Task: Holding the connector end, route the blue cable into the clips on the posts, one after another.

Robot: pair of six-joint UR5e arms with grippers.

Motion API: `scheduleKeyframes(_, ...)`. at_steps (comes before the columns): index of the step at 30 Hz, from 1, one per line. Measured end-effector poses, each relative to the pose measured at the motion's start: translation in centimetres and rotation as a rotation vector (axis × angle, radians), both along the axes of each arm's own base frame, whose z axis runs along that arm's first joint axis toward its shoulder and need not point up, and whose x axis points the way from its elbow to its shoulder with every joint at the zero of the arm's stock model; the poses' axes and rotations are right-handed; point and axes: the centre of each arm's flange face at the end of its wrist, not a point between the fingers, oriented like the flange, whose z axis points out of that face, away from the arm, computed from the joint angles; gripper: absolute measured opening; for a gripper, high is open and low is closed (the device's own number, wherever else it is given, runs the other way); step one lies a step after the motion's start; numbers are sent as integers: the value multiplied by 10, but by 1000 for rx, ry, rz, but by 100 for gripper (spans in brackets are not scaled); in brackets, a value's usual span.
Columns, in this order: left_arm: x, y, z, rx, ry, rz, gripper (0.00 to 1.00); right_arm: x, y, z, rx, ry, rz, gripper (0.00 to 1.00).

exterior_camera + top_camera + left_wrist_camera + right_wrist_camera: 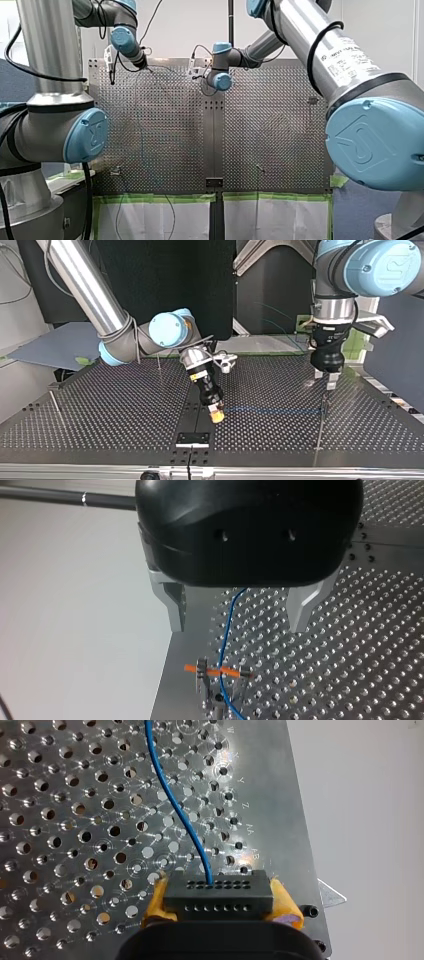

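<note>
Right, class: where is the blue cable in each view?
Front view: too faint to tell.
Top view: blue cable stretches sideways from my right gripper.
Left wrist view: between my left gripper's fingers, to the clip.
Right wrist view: runs ahead from the connector.
Shared landmark: the perforated table.

Front view: camera behind and above the arms, between the shoulders, facing out over the perforated table [165, 125]; arm links loom large at both side edges, the work sits far off toward the table's far end; top view: low camera across the table, about work height, facing back at the arms, so sides are crossed, my right arm at its left; these two share the whole table from opposite ends, incl. the black bracket [214, 182] on the centre seam; left wrist view: very near, looking along my left gripper [237, 627] onto a table corner; right wrist view: very near, along my right gripper [220, 906], connector [218, 895] filling the foreground, table edge beyond; blue cable [175, 805] shows in both wrist views and the top view
</note>
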Motion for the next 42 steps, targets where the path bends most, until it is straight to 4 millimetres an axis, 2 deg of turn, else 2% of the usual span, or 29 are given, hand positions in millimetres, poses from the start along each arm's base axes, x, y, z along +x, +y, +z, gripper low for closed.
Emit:
scheduleKeyframes(9, -1, 4, 0, -63, -8, 38, 100, 0, 0, 0, -1, 1, 0, 0)
scheduleKeyframes(23, 0, 2, 1, -57, -7, 22, 100, 0, 1, -1, 2, 8, 1, 0)
scheduleKeyframes(34, 4, -13, -2, 13, 7, -87, 100, 1, 2, -1, 0, 11, 3, 0)
scheduleKeyframes(42, 25, -29, 2, 20, 26, -146, 100, 3, 5, 0, -4, 7, 7, 0)
